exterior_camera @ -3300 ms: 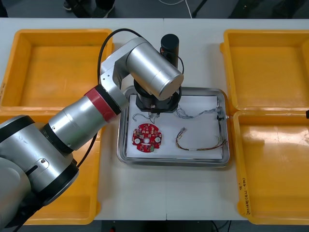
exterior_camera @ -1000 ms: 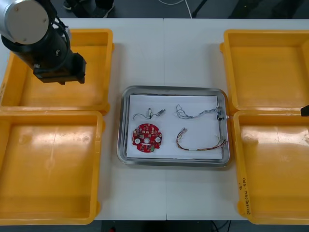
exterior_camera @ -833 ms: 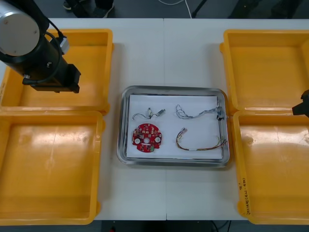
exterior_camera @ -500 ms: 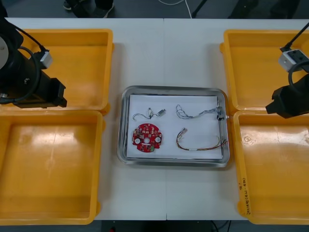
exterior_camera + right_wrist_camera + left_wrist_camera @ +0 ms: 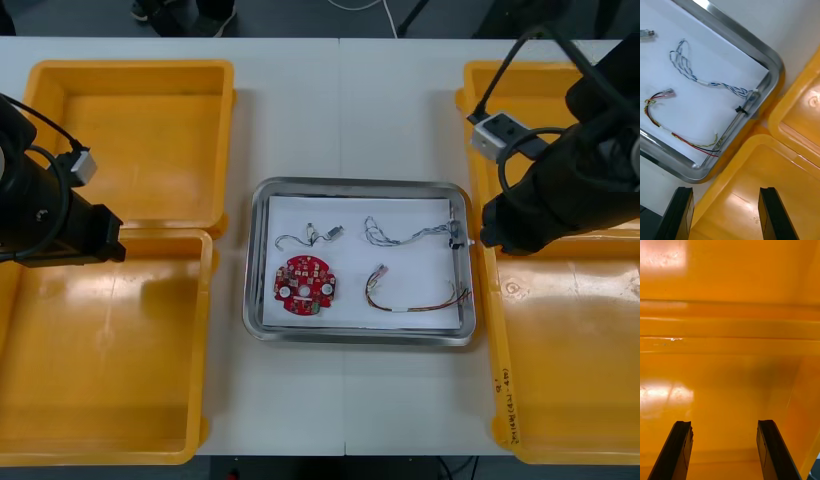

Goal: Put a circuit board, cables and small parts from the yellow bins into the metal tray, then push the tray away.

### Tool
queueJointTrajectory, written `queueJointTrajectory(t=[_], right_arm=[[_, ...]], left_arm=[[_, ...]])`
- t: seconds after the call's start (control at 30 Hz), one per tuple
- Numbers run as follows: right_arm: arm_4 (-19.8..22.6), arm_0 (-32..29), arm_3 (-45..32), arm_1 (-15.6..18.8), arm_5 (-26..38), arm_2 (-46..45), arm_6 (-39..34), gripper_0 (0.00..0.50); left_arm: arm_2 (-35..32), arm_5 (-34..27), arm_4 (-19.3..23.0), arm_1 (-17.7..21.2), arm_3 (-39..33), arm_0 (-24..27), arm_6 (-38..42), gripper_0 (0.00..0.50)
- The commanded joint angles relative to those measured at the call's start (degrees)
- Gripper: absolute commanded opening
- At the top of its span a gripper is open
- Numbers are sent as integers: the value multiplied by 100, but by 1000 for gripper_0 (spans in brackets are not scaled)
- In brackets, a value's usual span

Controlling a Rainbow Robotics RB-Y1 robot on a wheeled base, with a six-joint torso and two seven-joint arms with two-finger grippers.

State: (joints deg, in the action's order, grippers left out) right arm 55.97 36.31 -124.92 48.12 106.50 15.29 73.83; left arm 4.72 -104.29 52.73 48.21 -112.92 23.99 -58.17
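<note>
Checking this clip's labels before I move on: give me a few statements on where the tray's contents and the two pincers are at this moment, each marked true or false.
1. The red circuit board lies inside the metal tray. True.
2. The right pincer is shut on the blue and white cable. False: it is open and empty, over a right-side yellow bin next to the tray's corner. The cable lies in the tray.
3. The left pincer is open over a left-side yellow bin. True.
4. The red and yellow cable lies in a yellow bin. False: it lies in the tray, beside the board.
</note>
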Motion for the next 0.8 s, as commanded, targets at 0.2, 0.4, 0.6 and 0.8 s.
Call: queueJointTrajectory(t=[0.2,0.4,0.6,0.8], right_arm=[[-86,623,-543,-172,-297,1362,229,500],[-147,763,-666,-225,-543,1811,580,500],[-446,895,-639,-304,-991,2382,1582,500],[-1193,1027,-622,-576,-1061,3094,2347,500]], left_arm=[[-832,-571,-571,-471,-855,-606,-643,500],[-938,-571,-852,-734,-1092,-764,-714,500],[-938,-571,-905,-813,-1092,-791,-784,500],[-938,-571,-914,-813,-1092,-799,-793,500]])
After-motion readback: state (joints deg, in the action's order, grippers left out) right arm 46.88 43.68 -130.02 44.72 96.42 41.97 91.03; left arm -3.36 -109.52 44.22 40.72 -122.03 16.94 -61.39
